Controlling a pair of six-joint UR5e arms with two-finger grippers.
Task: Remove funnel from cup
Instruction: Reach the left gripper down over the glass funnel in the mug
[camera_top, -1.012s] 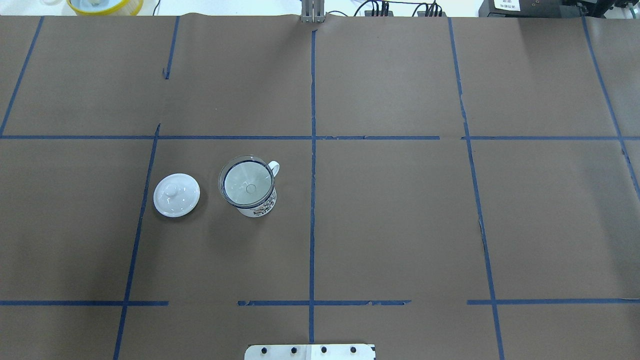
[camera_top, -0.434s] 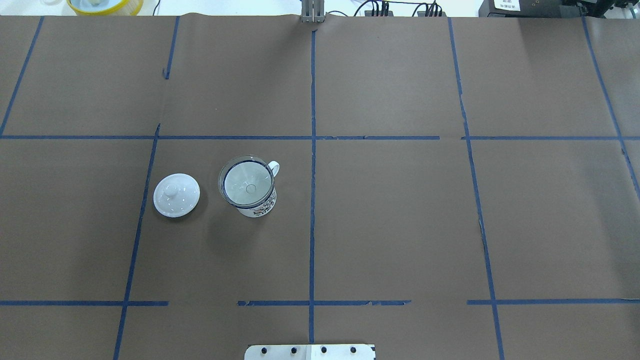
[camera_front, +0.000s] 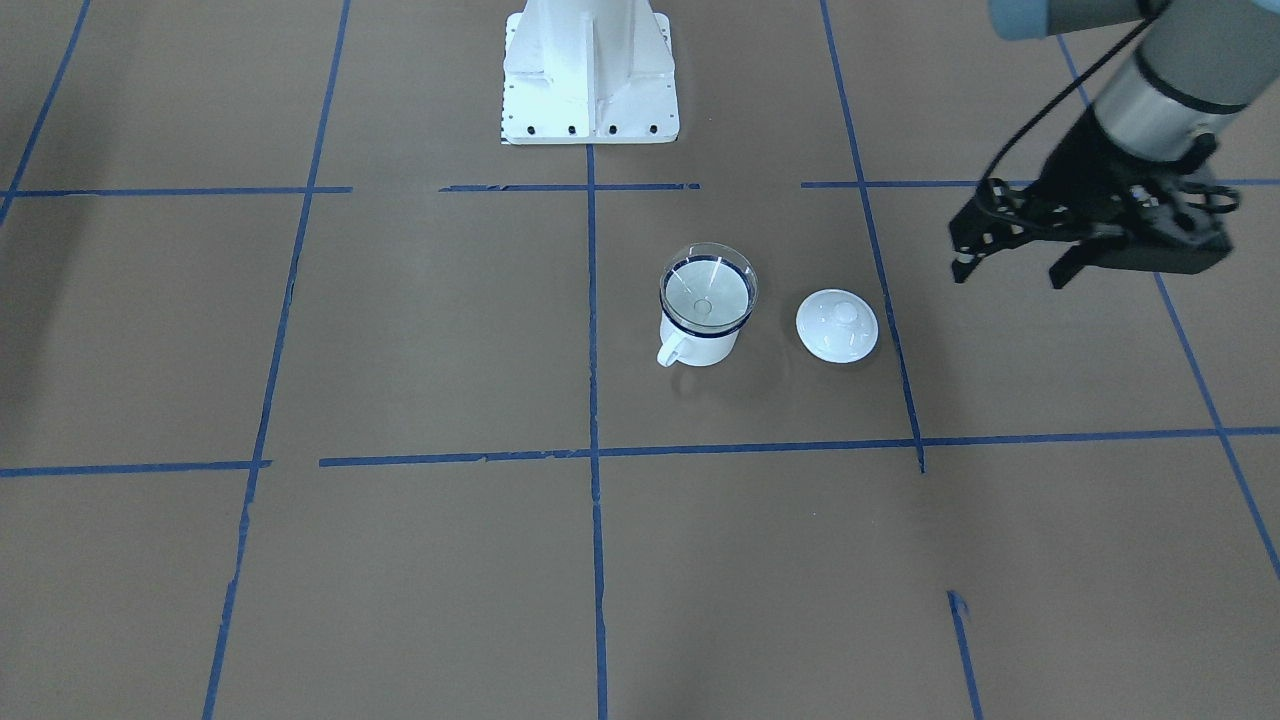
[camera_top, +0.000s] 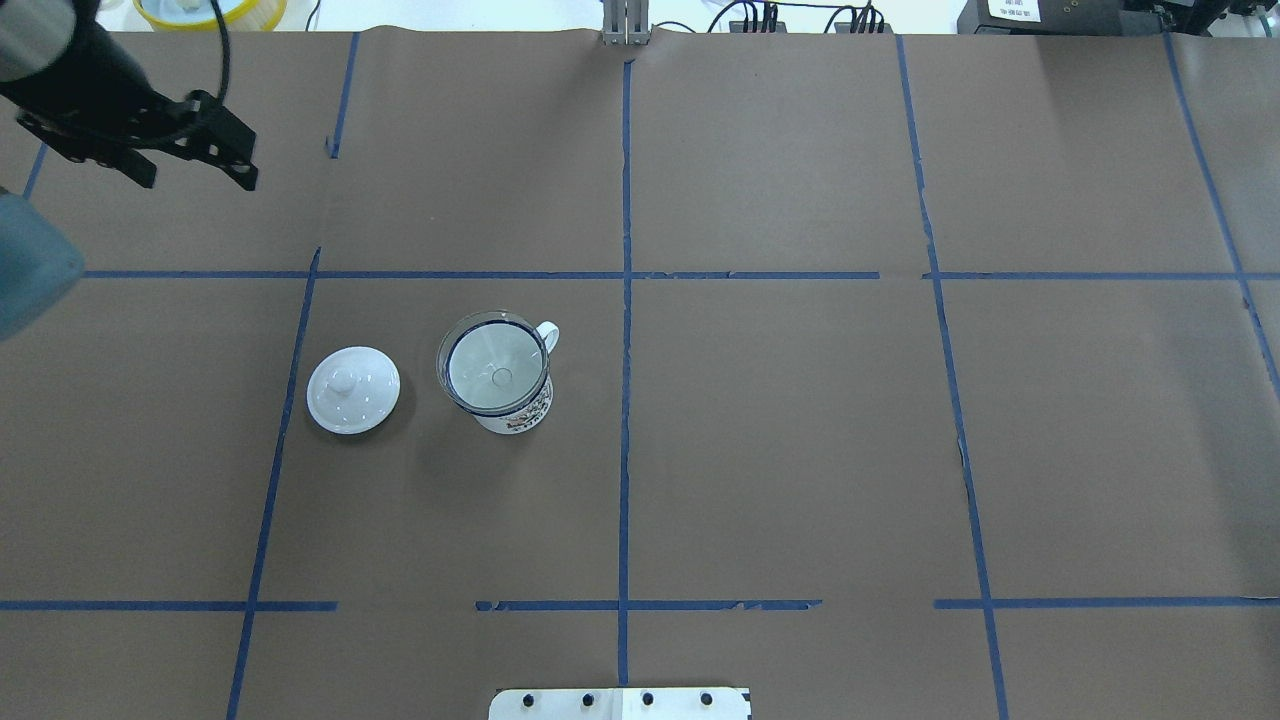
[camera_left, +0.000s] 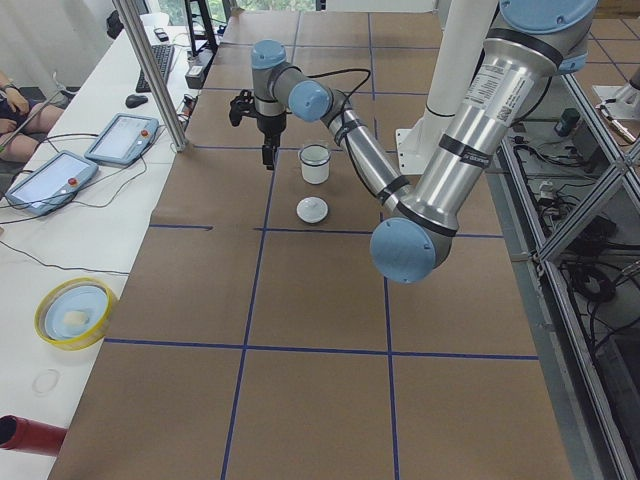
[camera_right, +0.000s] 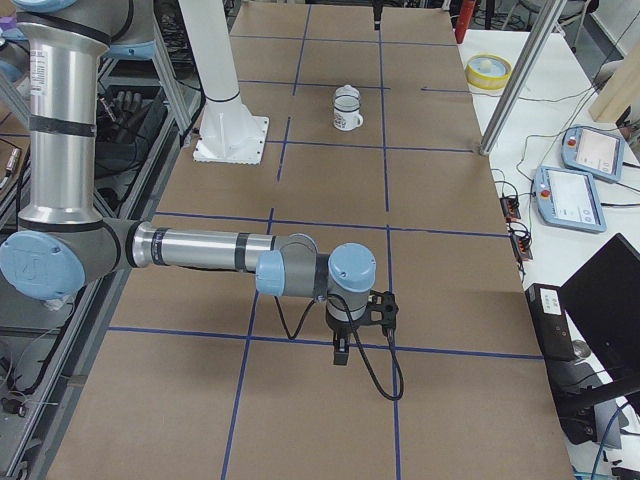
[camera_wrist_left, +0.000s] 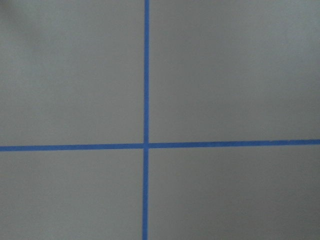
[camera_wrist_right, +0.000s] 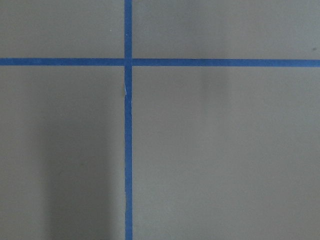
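Brown paper crossed with blue tape covers the worktop (camera_top: 800, 450), and nothing of the task is done yet: the funnel sits in the cup. The left gripper (camera_top: 195, 178) hangs high over the left end of the worktop, its fingers spread apart and holding nothing, well away from the cup. The right gripper (camera_right: 340, 356) is low near the right edge, and its fingers are apart. The cup (camera_top: 520, 412) stands upright a little left of the centre tape line, about midway between the near and far edges, with its handle turned toward the far right corner. A white lid (camera_top: 352, 389) lies just beside it on the side toward the left edge. That is likely the side the left gripper would come from, so a low approach could knock the lid. The funnel (camera_top: 495, 365) rests with its cone on the cup's rim and its spout down inside. Being clear, thin and smooth, it could slip from the fingers. A pinch set too low could catch the cup's rim as well and drag or tip what looks like a light cup, and a sideways pull before the spout is out could topple it.
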